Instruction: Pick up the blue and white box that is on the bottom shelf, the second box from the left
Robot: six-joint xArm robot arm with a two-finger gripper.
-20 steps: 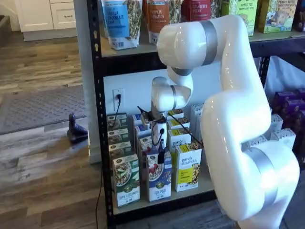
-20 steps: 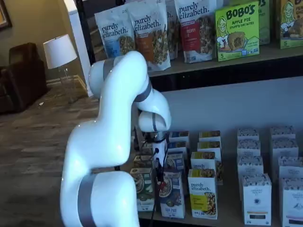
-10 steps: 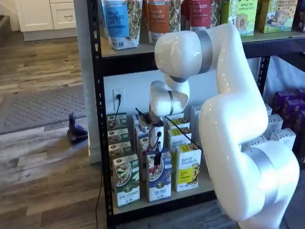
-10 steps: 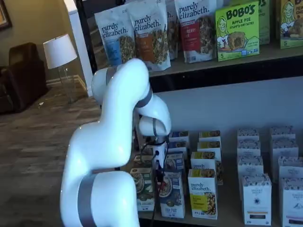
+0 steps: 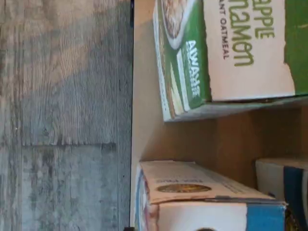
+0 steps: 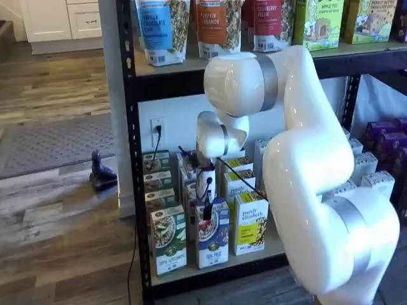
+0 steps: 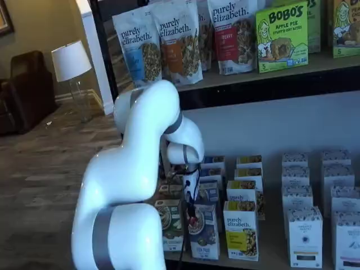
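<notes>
The blue and white box stands at the front of the bottom shelf, between a green-and-white carton and a yellow-and-white carton. It also shows in a shelf view and, turned on its side, in the wrist view. My gripper hangs from the white wrist with its black fingers at the top edge of the blue and white box; it also shows in a shelf view. The fingers show as one dark shape with no plain gap.
Rows of like cartons stand behind the front ones. White boxes fill the shelf's right side. Granola bags stand on the upper deck. A black upright bounds the left. A cable runs beside the wrist. Wood floor lies in front.
The arm's upper joints have shifted left and down a little. The gripper has stayed at the top of the blue and white box, moving only slightly.
</notes>
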